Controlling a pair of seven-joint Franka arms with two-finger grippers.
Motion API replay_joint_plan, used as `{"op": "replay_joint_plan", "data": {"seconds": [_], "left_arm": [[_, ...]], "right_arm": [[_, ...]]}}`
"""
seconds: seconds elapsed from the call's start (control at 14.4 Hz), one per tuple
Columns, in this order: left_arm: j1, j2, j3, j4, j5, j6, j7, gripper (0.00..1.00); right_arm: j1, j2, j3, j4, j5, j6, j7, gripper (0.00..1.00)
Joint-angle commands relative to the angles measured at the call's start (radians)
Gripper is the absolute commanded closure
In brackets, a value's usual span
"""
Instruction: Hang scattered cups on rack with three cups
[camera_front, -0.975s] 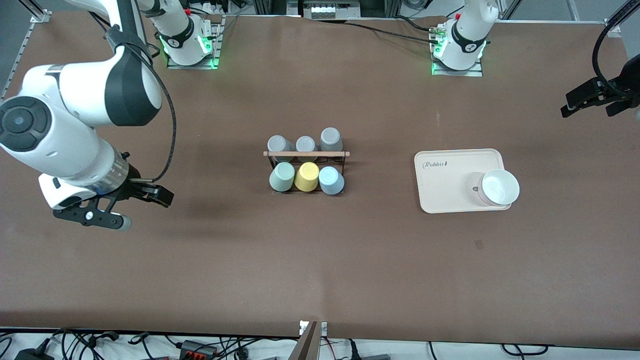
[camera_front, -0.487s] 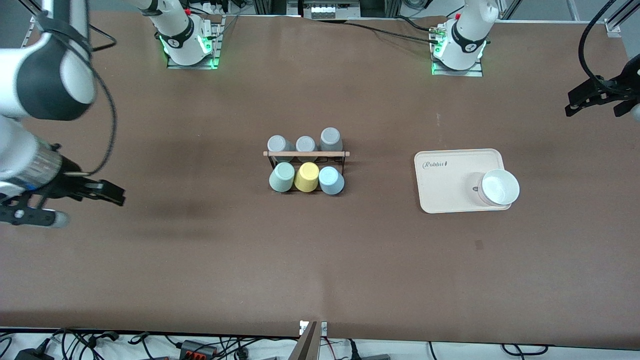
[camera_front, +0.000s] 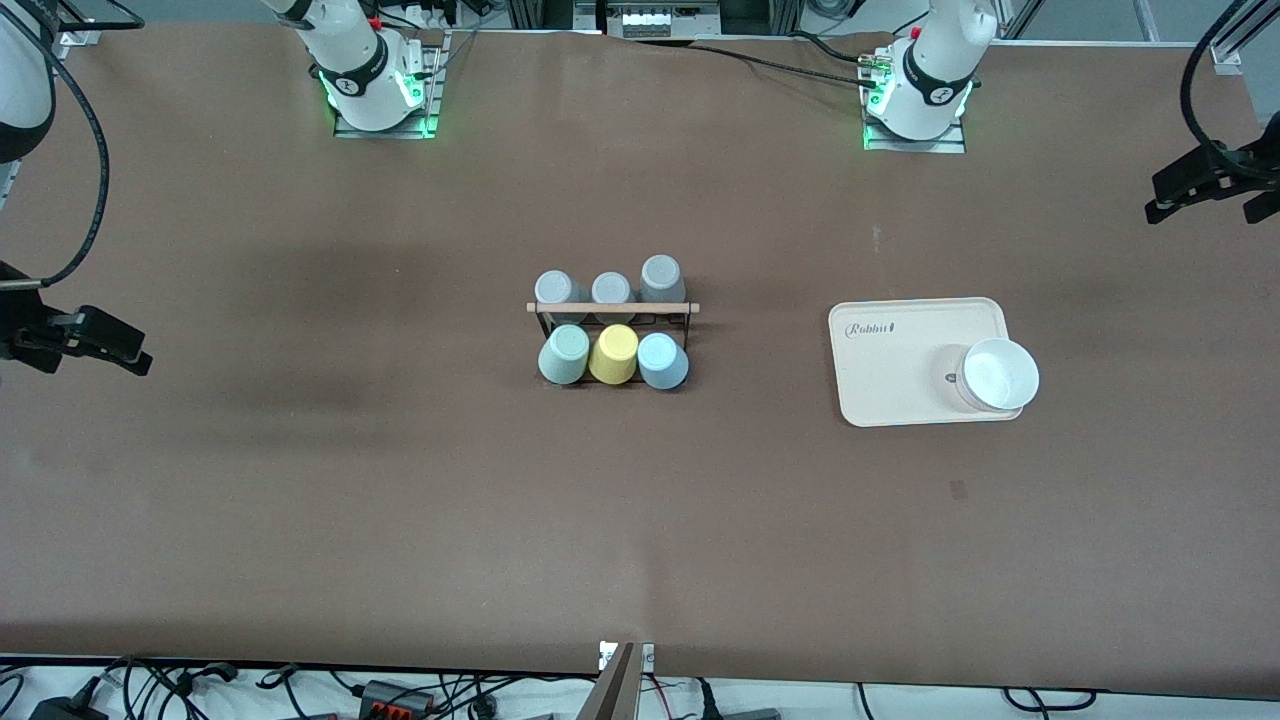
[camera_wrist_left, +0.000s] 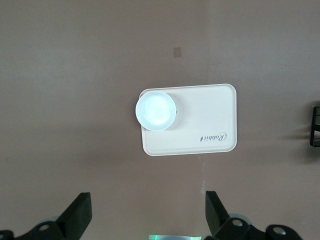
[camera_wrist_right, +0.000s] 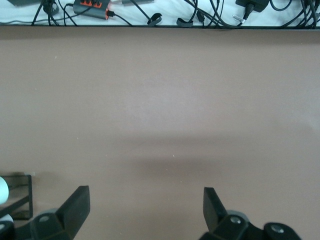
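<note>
The black wire rack (camera_front: 612, 308), with a wooden rod along its top, stands mid-table. The pale mint green cup (camera_front: 565, 355) and the light blue cup (camera_front: 662, 360) sit upside down on its nearer pegs, with a yellow cup (camera_front: 613, 353) between them. Three grey cups (camera_front: 610, 288) fill the farther row. My right gripper (camera_front: 95, 340) is open and empty over the right arm's end of the table; its wrist view (camera_wrist_right: 145, 205) shows bare table and a corner of the rack (camera_wrist_right: 20, 200). My left gripper (camera_front: 1205, 195) is open and empty over the left arm's end; its wrist view (camera_wrist_left: 147, 212) shows the tray.
A beige tray (camera_front: 890, 350) lies between the rack and the left arm's end, with a white bowl (camera_front: 998, 375) on its nearer corner. Both also show in the left wrist view, the tray (camera_wrist_left: 210, 120) and the bowl (camera_wrist_left: 156, 110). Cables run along the table's near edge (camera_wrist_right: 150, 20).
My right arm has swung away from the rack toward its own end of the table, partly leaving the view. My left gripper has drifted slightly toward its end. The cups have not moved.
</note>
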Motion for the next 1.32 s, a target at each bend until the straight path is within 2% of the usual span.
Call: {"op": "replay_joint_plan", "data": {"seconds": [0.0, 0.14, 0.42, 0.56, 0.77, 1.04, 1.25], "left_arm": [[0.037, 0.007, -0.002, 0.026, 0.012, -0.022, 0.031, 0.0], [0.037, 0.006, -0.003, 0.023, 0.012, -0.022, 0.031, 0.0], [0.025, 0.007, -0.016, 0.023, 0.0, -0.008, 0.013, 0.0], [0.027, 0.007, -0.014, 0.021, -0.041, -0.005, 0.01, 0.0], [0.028, 0.006, -0.016, 0.017, -0.049, -0.005, 0.008, 0.0], [0.031, 0.006, -0.016, 0.017, -0.042, 0.0, 0.013, 0.0], [0.031, 0.004, -0.016, 0.015, -0.042, 0.009, 0.013, 0.0]], "right_arm": [[-0.016, -0.032, 0.026, -0.046, -0.026, -0.004, -0.026, 0.0], [-0.011, -0.073, 0.026, -0.104, -0.043, -0.004, -0.02, 0.0], [-0.013, -0.249, 0.026, -0.38, -0.043, 0.12, -0.018, 0.0], [-0.013, -0.305, 0.026, -0.471, -0.045, 0.154, -0.021, 0.0], [-0.017, -0.313, 0.025, -0.48, -0.045, 0.147, -0.023, 0.0], [-0.023, -0.304, 0.02, -0.45, -0.034, 0.062, -0.007, 0.0], [-0.025, -0.304, 0.02, -0.446, -0.031, 0.073, -0.007, 0.0]]}}
